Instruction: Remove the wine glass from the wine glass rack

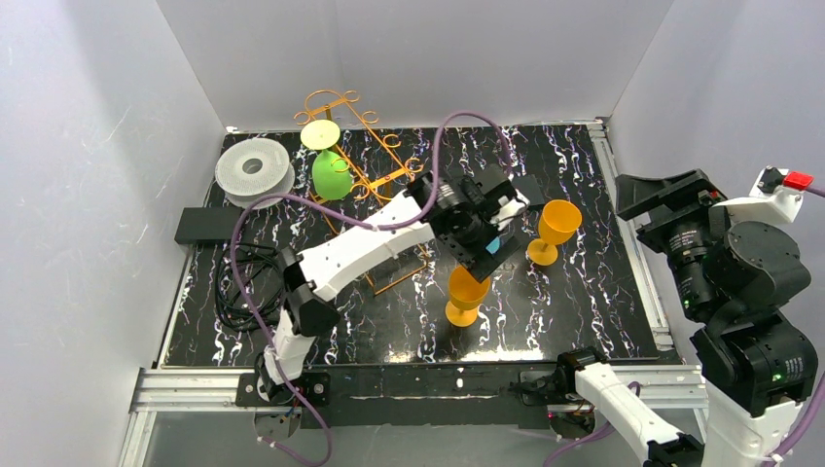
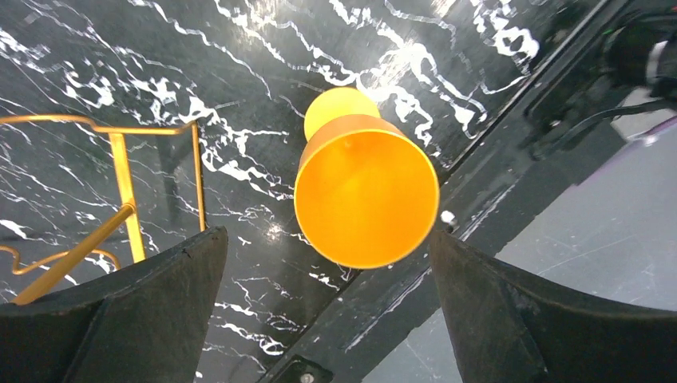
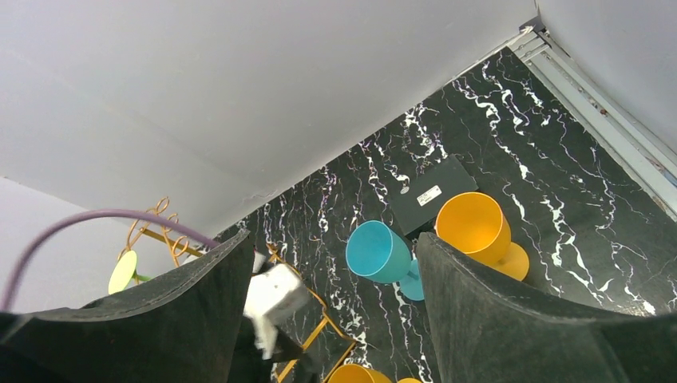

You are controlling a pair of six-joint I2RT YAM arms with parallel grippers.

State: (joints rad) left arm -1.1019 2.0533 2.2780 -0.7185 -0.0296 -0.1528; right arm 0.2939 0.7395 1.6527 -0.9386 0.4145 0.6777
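The orange-gold wire wine glass rack (image 1: 362,156) stands at the back left, and one of its legs (image 2: 120,179) shows in the left wrist view. A green wine glass (image 1: 331,175) hangs bowl-down from it. My left gripper (image 1: 484,258) hovers open over an orange wine glass (image 1: 467,295) that stands upright on the table. In the left wrist view that glass (image 2: 366,191) is seen from above just ahead of the spread gripper (image 2: 326,235), touching neither finger. My right gripper (image 3: 334,237) is raised at the right, open and empty.
A second orange glass (image 1: 556,229) and a blue glass (image 3: 379,251) stand upright right of centre, by a flat black box (image 3: 435,194). A white spool (image 1: 255,170) and another black box (image 1: 207,225) sit at the left. Cables (image 1: 243,292) lie near the left arm's base.
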